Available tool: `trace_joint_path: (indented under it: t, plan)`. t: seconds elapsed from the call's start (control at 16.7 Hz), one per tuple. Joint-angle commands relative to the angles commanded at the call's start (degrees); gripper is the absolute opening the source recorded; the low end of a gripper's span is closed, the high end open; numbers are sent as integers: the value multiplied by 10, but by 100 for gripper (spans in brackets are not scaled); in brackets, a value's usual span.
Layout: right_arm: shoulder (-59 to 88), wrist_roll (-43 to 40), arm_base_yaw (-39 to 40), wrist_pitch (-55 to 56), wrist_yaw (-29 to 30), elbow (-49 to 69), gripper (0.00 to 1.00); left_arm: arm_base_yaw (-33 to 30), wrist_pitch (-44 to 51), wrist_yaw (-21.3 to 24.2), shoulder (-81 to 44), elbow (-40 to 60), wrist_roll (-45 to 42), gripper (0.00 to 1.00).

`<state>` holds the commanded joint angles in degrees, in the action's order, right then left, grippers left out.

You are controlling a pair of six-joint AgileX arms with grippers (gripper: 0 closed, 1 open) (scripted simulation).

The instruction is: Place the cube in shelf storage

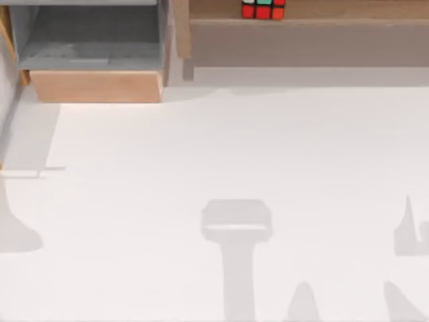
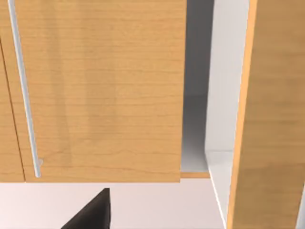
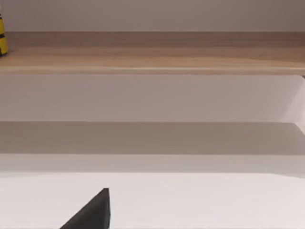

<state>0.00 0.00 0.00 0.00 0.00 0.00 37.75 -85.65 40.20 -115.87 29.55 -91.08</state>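
The left gripper (image 2: 90, 212) appears in the left wrist view as one dark finger tip at the frame edge, close in front of a light-wood cabinet door (image 2: 100, 90) with a slim metal bar handle (image 2: 21, 90). Whether it is released or clenched cannot be told. Beside the door, a narrow gap opens onto a grey-white interior, with another wood panel (image 2: 271, 114) alongside.

The right gripper (image 3: 90, 212) likewise shows as a single dark tip over the white table (image 3: 190, 200); its state cannot be told either. It faces the shelf storage (image 3: 157, 52), a long wooden plank with a shadowed recess under it.

In the top view, the cube (image 1: 263, 9) sits on the top board of the shelf storage (image 1: 315, 30), at the table's far edge, its red and green tiles visible. To the left of the shelf stands a smaller grey-lined wooden box (image 1: 94, 54). Arm shadows fall on the white table (image 1: 201, 147).
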Motion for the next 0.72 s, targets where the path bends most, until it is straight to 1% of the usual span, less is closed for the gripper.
trace_joint_path:
  t: [0.06, 0.72]
  plan:
    - [0, 0, 0, 0, 0, 0, 100, 0, 0, 0, 0, 0, 0, 100]
    - [0, 0, 0, 0, 0, 0, 100, 0, 0, 0, 0, 0, 0, 17]
